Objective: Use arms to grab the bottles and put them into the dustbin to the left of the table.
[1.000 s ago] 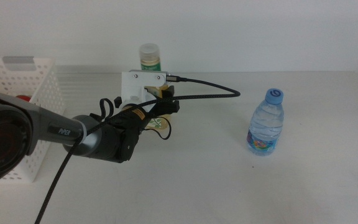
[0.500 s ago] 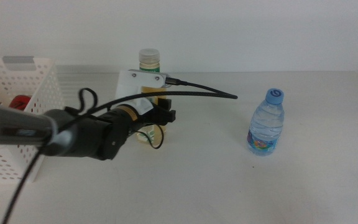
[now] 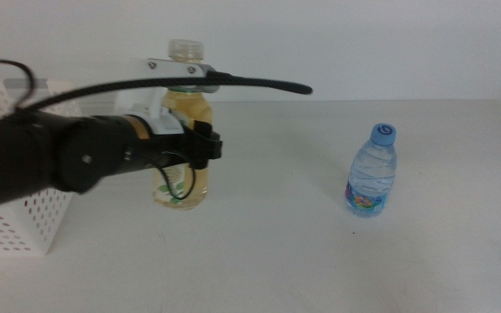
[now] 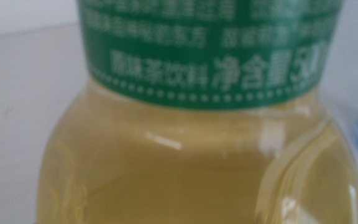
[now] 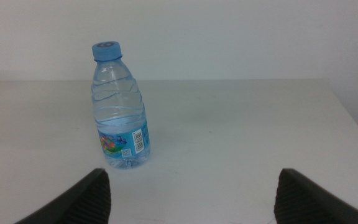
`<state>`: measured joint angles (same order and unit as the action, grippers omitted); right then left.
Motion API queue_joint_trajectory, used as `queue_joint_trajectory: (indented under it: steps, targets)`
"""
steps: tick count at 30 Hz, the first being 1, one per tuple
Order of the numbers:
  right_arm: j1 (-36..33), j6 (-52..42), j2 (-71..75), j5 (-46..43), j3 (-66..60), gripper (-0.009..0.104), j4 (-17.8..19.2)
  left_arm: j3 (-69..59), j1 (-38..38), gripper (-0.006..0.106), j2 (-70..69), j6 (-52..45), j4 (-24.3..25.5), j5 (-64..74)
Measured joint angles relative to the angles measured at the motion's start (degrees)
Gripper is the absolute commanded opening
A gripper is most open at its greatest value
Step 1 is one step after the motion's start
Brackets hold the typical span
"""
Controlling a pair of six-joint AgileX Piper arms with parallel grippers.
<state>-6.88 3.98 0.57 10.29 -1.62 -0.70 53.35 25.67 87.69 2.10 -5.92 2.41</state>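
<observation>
Bright, even, diffuse light throughout; only faint soft shadows on the white table [image 3: 320, 243]. Left wrist view badly out of focus, with small glare streaks on the tea bottle [image 4: 197, 155].

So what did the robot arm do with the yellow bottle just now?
The left gripper, shut on the tea bottle, has carried it up and toward the camera, a little nearer the dustbin. The arm swung up and now hides most of the basket. The water bottle stayed where it was on the table, and the right gripper waits open, facing it.
</observation>
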Motion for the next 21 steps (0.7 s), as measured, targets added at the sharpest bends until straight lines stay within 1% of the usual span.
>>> queue_joint_trajectory:
  steps: [3,7,10,12,16,21]
  targets:
    - [0.00,0.00,0.00,0.00,0.00,0.072,0.00,1.22,-1.78,0.007,-3.24,0.00,0.00,9.71]
    - [0.00,0.00,0.00,0.00,0.00,0.072,0.00,7.07,-6.32,0.009,-4.24,-0.29,0.05,25.30]
    - [0.00,0.00,0.00,0.00,0.00,0.072,0.00,11.87,-10.49,0.009,-4.24,-2.10,0.05,35.50]
    - [0.00,0.00,0.00,0.00,0.00,0.072,0.00,15.13,-13.19,0.009,-4.24,-5.09,-0.17,40.66]
    - [0.00,0.00,0.00,0.00,0.00,0.072,0.00,24.02,-20.37,0.009,-3.40,-11.68,-3.00,51.57]
    - [0.00,0.00,0.00,0.00,0.00,0.072,0.00,35.96,-30.41,0.009,1.62,-17.81,-6.52,63.11]
